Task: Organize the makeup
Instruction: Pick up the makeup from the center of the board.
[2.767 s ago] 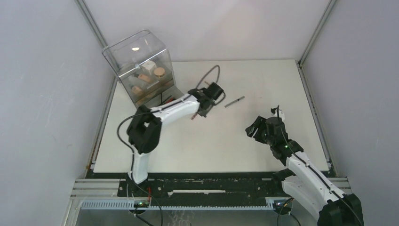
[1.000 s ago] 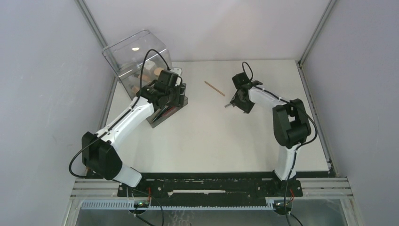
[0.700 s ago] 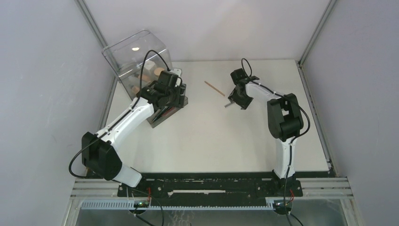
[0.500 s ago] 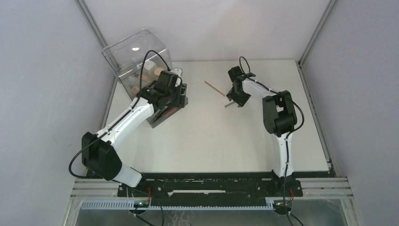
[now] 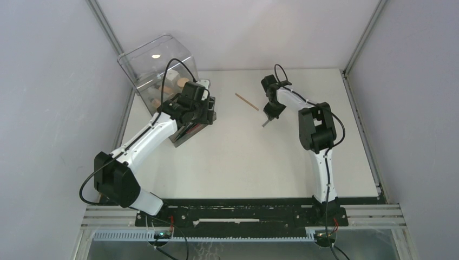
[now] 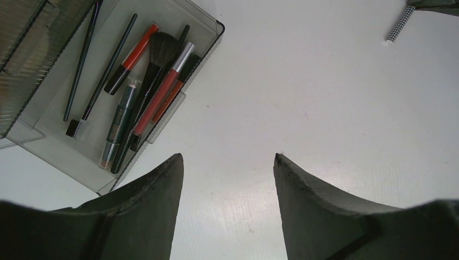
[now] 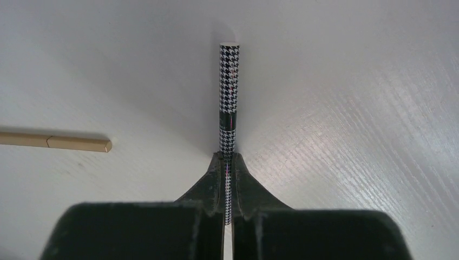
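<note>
My right gripper (image 7: 228, 157) is shut on one end of a thin black-and-white houndstooth makeup tube (image 7: 228, 92), which lies on the white table and points away from me. From above, that gripper (image 5: 270, 111) sits mid-table at the back, with the tube's end (image 5: 265, 123) poking out below it. A slim gold stick (image 7: 54, 142) lies apart to the left. My left gripper (image 6: 227, 160) hangs open and empty over bare table beside a pulled-out clear drawer (image 6: 215, 24) holding black brushes (image 6: 157, 54) and red lip tubes (image 6: 159, 97).
The big clear plastic box (image 5: 157, 65) stands at the back left with tan and white cosmetics inside, its drawer pulled out under my left wrist (image 5: 195, 105). The gold stick (image 5: 246, 101) lies between the two grippers. Grey walls close in on three sides.
My right gripper has closed on the houndstooth tube, and its wrist has swung a little left. The left arm has risen and opened its gripper beside the drawer.
</note>
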`<state>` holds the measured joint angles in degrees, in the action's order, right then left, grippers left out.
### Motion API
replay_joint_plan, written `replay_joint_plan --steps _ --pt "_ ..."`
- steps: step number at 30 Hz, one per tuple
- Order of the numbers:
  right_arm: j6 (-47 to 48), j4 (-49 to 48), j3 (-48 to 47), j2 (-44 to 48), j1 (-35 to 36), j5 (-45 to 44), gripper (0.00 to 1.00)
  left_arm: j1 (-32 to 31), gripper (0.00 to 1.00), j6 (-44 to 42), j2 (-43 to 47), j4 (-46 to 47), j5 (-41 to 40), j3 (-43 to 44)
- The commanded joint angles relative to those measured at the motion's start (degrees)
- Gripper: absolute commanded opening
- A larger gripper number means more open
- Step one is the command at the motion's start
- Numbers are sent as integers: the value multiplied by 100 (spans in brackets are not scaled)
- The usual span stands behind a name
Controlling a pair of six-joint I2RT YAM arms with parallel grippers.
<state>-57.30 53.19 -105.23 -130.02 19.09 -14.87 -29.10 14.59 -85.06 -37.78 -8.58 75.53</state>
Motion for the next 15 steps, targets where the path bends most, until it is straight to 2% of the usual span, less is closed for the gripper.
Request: replay_joint_plan --steps 1,4,7,10,15 --pt "374 217 377 -39 53 -94 0 26 66 25 106 174 112 -43" --pt "937 -622 1226 645 215 84 0 27 66 26 84 174 124 -29" --pt "1672 -1968 2639 1613 420 472 0 27 66 26 76 183 161 -4" --pt "2067 -2880 3683 2557 687 850 0 27 66 18 39 183 187 16" --pt "2275 -3452 4564 3143 1073 1714 0 27 66 41 -89 201 379 82"
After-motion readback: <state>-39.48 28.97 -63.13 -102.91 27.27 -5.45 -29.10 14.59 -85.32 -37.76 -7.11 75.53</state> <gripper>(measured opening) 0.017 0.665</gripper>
